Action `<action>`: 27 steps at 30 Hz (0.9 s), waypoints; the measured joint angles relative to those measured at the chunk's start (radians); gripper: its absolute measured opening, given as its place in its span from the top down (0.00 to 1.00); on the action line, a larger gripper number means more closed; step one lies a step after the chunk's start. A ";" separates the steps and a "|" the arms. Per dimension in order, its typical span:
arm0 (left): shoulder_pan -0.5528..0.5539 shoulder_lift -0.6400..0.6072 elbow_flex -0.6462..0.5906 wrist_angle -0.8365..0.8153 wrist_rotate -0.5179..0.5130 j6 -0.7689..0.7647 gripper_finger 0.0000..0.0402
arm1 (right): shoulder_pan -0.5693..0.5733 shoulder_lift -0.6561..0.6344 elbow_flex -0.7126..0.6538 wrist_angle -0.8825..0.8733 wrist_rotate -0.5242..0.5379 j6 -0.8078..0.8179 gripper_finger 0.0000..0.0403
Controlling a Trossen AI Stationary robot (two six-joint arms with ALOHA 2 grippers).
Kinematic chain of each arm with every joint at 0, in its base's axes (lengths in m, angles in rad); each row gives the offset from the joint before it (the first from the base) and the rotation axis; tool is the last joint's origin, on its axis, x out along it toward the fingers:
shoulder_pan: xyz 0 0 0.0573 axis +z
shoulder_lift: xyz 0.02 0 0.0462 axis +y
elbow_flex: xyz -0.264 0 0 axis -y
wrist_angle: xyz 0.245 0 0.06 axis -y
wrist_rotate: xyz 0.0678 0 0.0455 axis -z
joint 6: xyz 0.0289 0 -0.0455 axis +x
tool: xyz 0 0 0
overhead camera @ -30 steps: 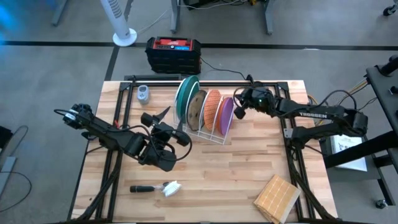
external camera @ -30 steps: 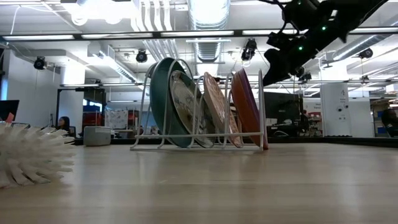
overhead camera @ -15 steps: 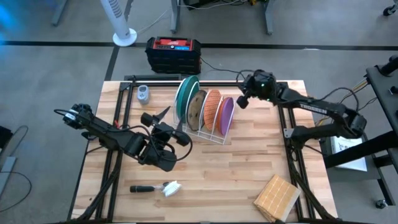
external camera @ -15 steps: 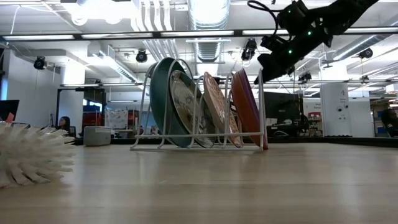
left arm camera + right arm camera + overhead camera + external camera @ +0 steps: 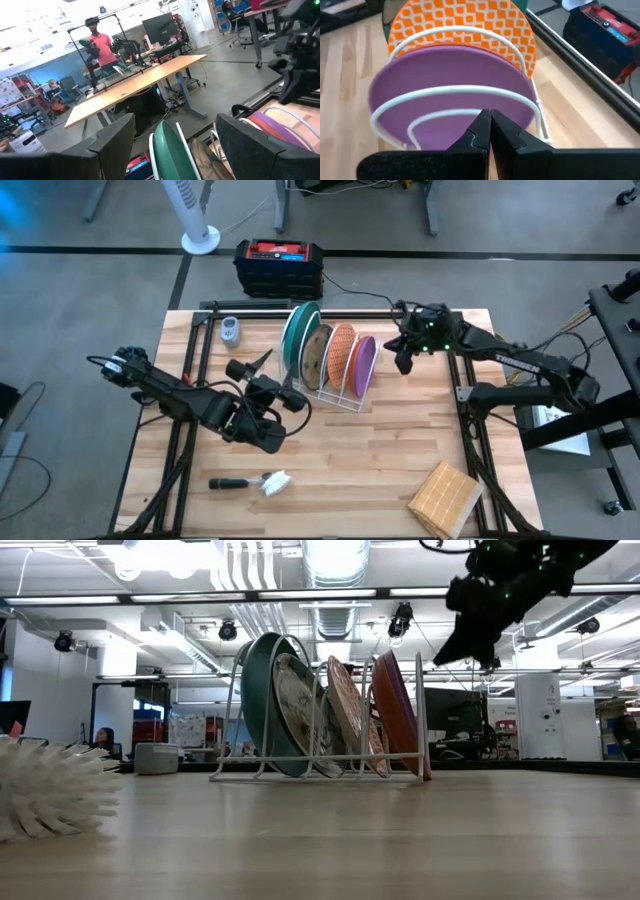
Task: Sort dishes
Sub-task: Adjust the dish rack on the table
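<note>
Five plates upright in one white wire rack (image 5: 335, 390) at the counter's (image 5: 380, 470) back middle, one teal (image 5: 296, 332), one speckled brown (image 5: 316, 352), one orange (image 5: 341, 348), one red-orange, one purple (image 5: 363, 362), right gripper (image 5: 404, 360) just beside purple plate, fingers (image 5: 479, 131) together, left gripper (image 5: 287, 392) fingers (image 5: 112, 137) apart beside rack.

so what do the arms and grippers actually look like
Both arms are dark, nearly black, built of jointed segments with black cables along them. The right arm carries white lettering on its forearm and small green lights near the right gripper. The left gripper has wide, flat dark fingers; the right's fingers are dark and taper to narrow tips.
</note>
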 joint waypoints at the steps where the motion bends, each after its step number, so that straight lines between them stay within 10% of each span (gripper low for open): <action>1: 0.001 0.000 0.000 0.000 0.000 0.000 0.33 | 0.000 0.013 -0.013 0.034 0.000 0.009 1.00; 27: 0.004 0.000 0.000 -0.008 0.000 -0.004 0.33 | -0.029 0.307 0.025 0.328 0.142 -0.013 1.00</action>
